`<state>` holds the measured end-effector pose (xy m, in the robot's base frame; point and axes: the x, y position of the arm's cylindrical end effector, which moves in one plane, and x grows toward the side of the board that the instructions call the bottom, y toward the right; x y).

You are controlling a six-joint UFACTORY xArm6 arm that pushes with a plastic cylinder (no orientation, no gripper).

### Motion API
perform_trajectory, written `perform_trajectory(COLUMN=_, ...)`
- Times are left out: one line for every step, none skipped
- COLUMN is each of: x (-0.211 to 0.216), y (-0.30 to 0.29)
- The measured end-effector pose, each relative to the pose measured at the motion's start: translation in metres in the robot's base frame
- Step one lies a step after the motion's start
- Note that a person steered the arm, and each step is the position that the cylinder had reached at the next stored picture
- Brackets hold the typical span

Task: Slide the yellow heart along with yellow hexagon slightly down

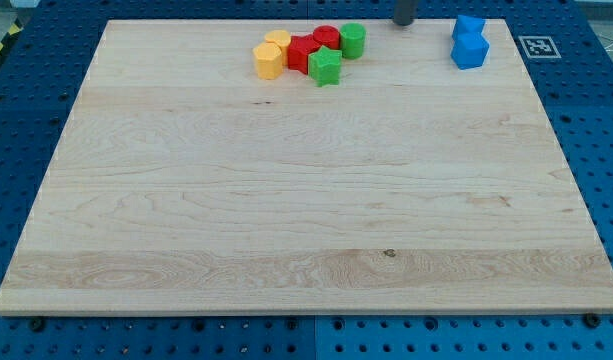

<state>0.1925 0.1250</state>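
Two yellow blocks sit at the view's top, left of centre: one yellow block (269,60), six-sided in look, and a second yellow block (279,40) just behind it; which is the heart I cannot tell for sure. They touch a red block (302,52). My tip (403,22) is at the board's top edge, well to the right of the yellow blocks, between the green cylinder (353,40) and the blue blocks.
A red cylinder (326,38) and a green star (325,67) lie in the same cluster. Two blue blocks (469,43) stand at the top right. The wooden board (306,220) lies on a blue pegboard; a marker tag (536,46) lies at the right.
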Motion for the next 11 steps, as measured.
perform_trajectory(x=0.000, y=-0.071)
perform_trajectory(x=0.001, y=-0.136)
perform_trajectory(x=-0.001, y=-0.194)
perform_trajectory(x=0.003, y=-0.217)
perform_trajectory(x=0.010, y=-0.196)
perform_trajectory(x=0.012, y=-0.192)
perform_trajectory(x=0.025, y=-0.187)
perform_trajectory(x=0.031, y=-0.185)
perform_trajectory(x=0.047, y=-0.183)
perform_trajectory(x=0.052, y=-0.182)
perform_trajectory(x=0.053, y=-0.178)
